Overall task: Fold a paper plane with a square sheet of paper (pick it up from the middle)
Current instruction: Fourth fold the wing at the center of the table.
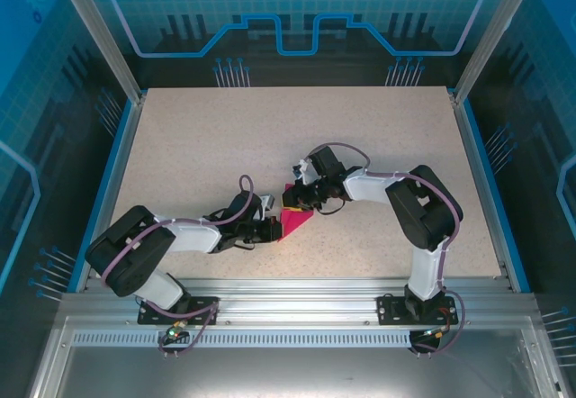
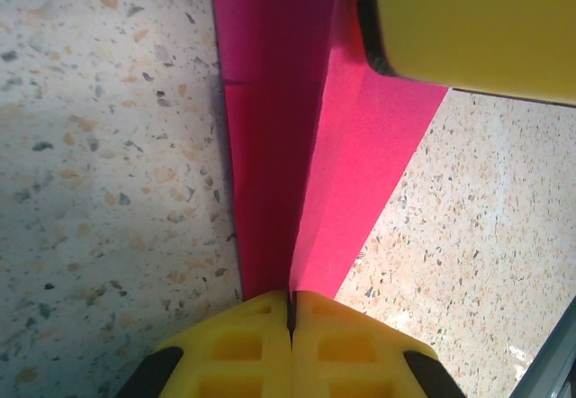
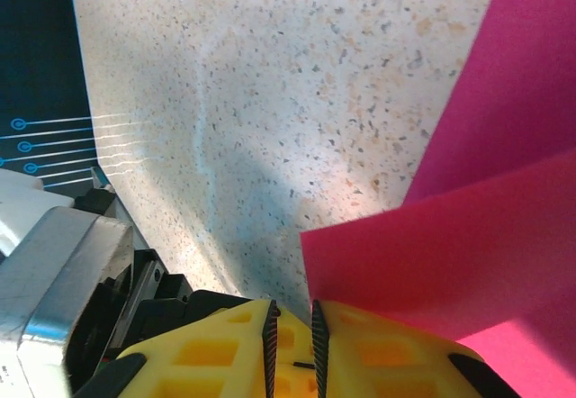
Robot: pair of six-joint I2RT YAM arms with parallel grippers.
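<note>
The square sheet of paper (image 1: 295, 219) is magenta-pink, folded, and lies mid-table between both arms. In the left wrist view it rises as a creased ridge (image 2: 297, 164) from my left gripper (image 2: 291, 306), whose yellow fingers are shut on its near end. From above, the left gripper (image 1: 275, 228) sits at the sheet's left side. A yellow finger (image 2: 477, 29) of the right gripper rests at the sheet's far end. My right gripper (image 3: 293, 321) stands slightly open, a yellow finger of the left gripper showing in the narrow gap. The paper (image 3: 450, 254) lies against its right finger, not between the jaws.
The speckled table (image 1: 270, 137) has a blue rim on the left and right sides and an aluminium rail (image 1: 297, 290) along the front. A grey metal part of the left arm (image 3: 54, 299) sits close to the right gripper's left.
</note>
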